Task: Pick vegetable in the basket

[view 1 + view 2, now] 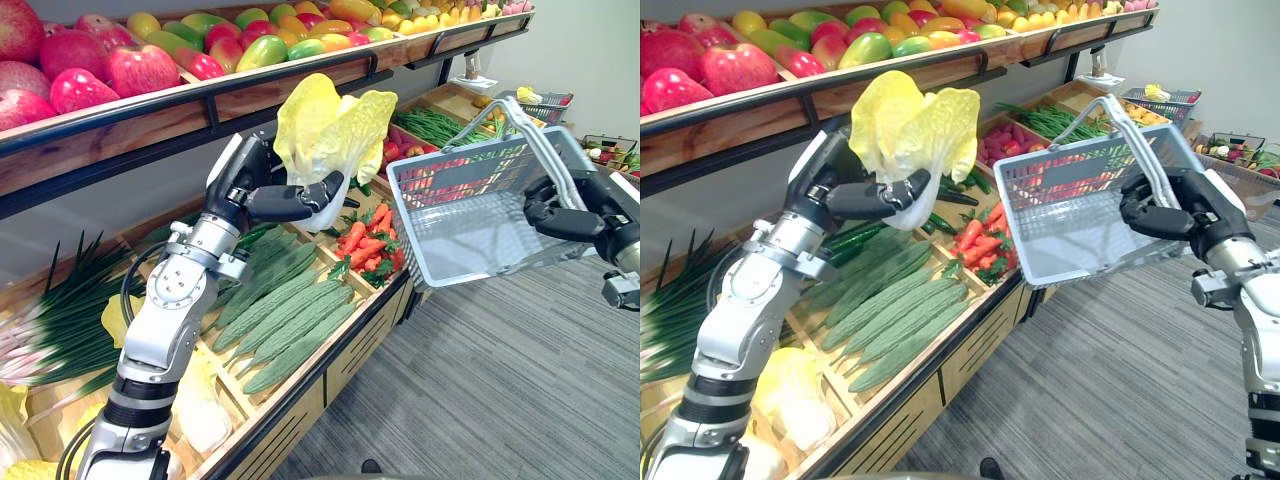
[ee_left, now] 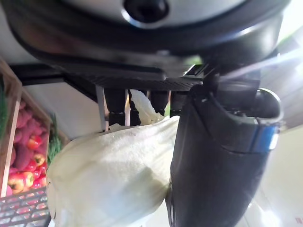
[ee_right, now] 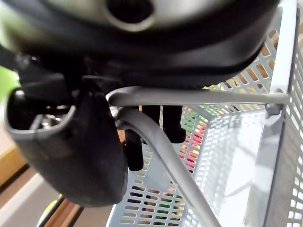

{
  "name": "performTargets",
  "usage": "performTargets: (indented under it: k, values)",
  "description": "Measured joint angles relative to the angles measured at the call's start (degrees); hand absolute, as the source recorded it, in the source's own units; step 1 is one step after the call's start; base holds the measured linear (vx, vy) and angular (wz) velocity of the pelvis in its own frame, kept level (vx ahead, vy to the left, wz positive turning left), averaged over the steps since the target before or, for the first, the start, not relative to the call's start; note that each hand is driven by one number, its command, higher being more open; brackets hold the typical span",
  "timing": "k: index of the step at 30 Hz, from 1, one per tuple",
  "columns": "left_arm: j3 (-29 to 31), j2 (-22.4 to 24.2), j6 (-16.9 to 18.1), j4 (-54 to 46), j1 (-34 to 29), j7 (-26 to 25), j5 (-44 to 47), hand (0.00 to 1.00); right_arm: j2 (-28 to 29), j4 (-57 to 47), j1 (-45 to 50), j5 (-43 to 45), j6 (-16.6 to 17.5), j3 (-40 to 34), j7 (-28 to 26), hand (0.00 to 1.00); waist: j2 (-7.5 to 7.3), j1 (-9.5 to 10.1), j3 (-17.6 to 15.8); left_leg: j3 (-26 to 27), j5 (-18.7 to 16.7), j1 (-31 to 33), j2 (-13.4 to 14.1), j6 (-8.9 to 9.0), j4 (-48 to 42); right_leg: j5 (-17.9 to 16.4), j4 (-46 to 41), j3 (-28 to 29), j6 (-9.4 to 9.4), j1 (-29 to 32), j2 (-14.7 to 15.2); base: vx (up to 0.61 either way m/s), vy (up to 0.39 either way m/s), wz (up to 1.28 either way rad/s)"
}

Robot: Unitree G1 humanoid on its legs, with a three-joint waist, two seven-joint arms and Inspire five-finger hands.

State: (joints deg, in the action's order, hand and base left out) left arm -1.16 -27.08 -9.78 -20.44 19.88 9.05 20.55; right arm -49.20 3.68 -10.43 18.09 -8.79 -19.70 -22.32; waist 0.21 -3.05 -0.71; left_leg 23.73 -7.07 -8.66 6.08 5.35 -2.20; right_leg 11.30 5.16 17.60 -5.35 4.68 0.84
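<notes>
Left eye view: the left hand (image 1: 255,190) is raised in front of the upper shelf (image 1: 150,110). Its fingers and thumb are curled round the white base of a cabbage (image 1: 325,125). The cabbage's long axis is near upright, with the stem end down in the hand. The yellow-green leaves point up, fanned just under the shelf edge. The right hand (image 1: 565,215) holds a grey basket (image 1: 470,240), tilted with its open mouth turned toward the cabbage. The cabbage is outside the basket, near its rim and apart from it.

Right eye view: same layout. Under the cabbage, long green cucumbers (image 1: 890,310) lie on the produce stand. Carrots sit in the next compartment, below the basket's near corner.

Left wrist view: the fingers (image 2: 116,101) sit behind the pale cabbage and the thumb (image 2: 213,161) is pressed on its side. The grip is closed on it.

Right wrist view: the fingers (image 3: 173,125) are hooked over the basket's 2 grey handles (image 3: 156,137), clamping them. The mesh wall shows beyond.
</notes>
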Motion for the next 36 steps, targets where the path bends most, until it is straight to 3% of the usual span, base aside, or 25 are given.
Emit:
performTargets:
  k: [8,12,19,23,26,29,31,36]
  values:
    - [-3.7,-0.16,4.86,2.6,1.7,2.71,-8.46,0.0,-0.43,-0.4,-0.57,-0.09,-0.01,5.91,-7.19,0.0,-0.02,0.2,0.03,-0.02,0.02,0.02,-0.14,0.0,0.0,0.17,-0.02,0.05,-0.09,-0.01,0.13,0.0,0.0,0.0]
    - [-5.27,-1.91,10.54,2.44,1.69,2.83,-14.97,0.0,-0.43,-4.18,-0.57,-0.6,-0.11,6.91,-8.8,0.0,0.0,0.23,0.04,-0.08,0.02,0.09,-0.14,-0.01,-0.04,0.22,-0.02,0.04,-0.11,-0.01,0.14,0.0,0.0,0.0]
    - [-5.24,-5.17,15.94,-2.47,0.48,5.6,-19.12,0.0,0.07,-11.65,-0.55,-2.25,-1.36,7.5,-11.02,0.0,0.01,0.56,0.05,-0.62,0.06,0.37,-0.19,-0.09,-0.25,0.27,-0.02,-0.31,-0.15,-0.06,0.3,0.01,0.006,0.03]
    - [-5.26,-6.99,23.03,-5.16,-2.62,7.92,-24.49,0.0,1.64,-12.0,-0.46,-2.25,-1.85,7.5,-11.03,0.0,0.02,0.94,0.06,-0.82,0.14,0.35,-0.24,-0.17,-0.24,0.26,0.0,-0.58,-0.15,-0.17,0.44,0.01,0.01,0.02]
    - [-5.58,-7.35,26.08,-6.63,-4.08,9.4,-26.92,0.0,2.16,-12.58,0.29,-2.24,-2.25,7.53,-11.02,0.0,0.03,1.14,0.06,-0.88,0.17,0.35,-0.28,-0.19,-0.24,0.25,0.03,-0.68,-0.16,-0.19,0.5,0.0,0.0,0.0]
    - [-7.66,-7.79,27.18,-6.75,-4.16,10.33,-27.64,0.0,2.17,-13.05,0.58,-2.25,-2.49,7.54,-11.02,0.0,0.03,1.24,0.06,-0.99,0.2,0.26,-0.3,-0.22,-0.24,0.23,0.05,-0.83,-0.16,-0.34,0.56,0.0,0.0,0.0]
    - [-12.08,-8.09,28.42,-6.88,-5.76,13.68,-27.98,0.0,2.22,-14.16,0.89,-2.25,-2.48,7.88,-11.02,0.0,0.03,1.25,0.07,-0.97,0.2,0.1,-0.3,-0.22,-0.24,0.17,0.13,-0.85,-0.14,-0.43,0.55,0.0,0.0,0.0]
    - [-19.39,-8.53,27.75,-6.85,-8.66,21.1,-27.92,0.0,2.2,-15.8,1.09,-2.21,-2.48,9.39,-11.02,0.0,0.11,1.11,0.16,-0.77,0.21,-0.3,-0.09,-0.14,-0.19,-0.39,0.27,-1.11,0.06,-0.62,0.38,0.0,0.0,0.0]
